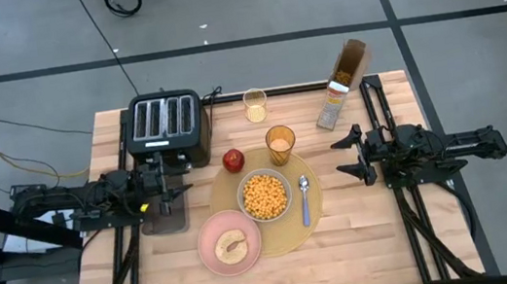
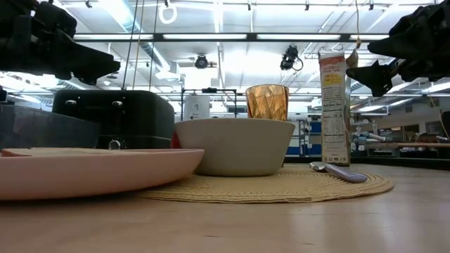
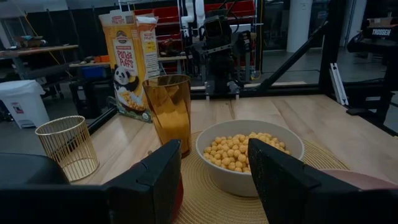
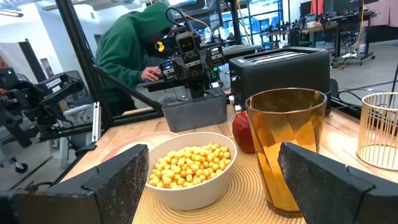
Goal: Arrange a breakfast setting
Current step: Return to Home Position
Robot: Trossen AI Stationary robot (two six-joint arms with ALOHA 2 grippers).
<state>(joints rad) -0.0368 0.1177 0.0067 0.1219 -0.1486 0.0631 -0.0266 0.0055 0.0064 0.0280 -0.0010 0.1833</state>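
A round tan placemat [image 1: 291, 240] lies mid-table. On it stand a white bowl [image 1: 265, 196] of yellow cereal balls and an amber glass [image 1: 280, 144]; a metal spoon [image 1: 304, 199] lies right of the bowl. A pink plate [image 1: 228, 242] with food overlaps the mat's near left rim. A red apple [image 1: 233, 159] rests on the mat's far left rim. My left gripper [image 1: 182, 176] hovers open at the left, my right gripper [image 1: 348, 154] open at the right, both level and holding nothing.
A black four-slot toaster [image 1: 167, 127] stands at the far left, a gold wire cup [image 1: 255, 104] behind the glass, a cereal box [image 1: 342, 84] at the far right. A grey tray [image 1: 167, 212] sits under my left gripper. A person in a green hoodie [image 4: 134, 43] is beyond the left side.
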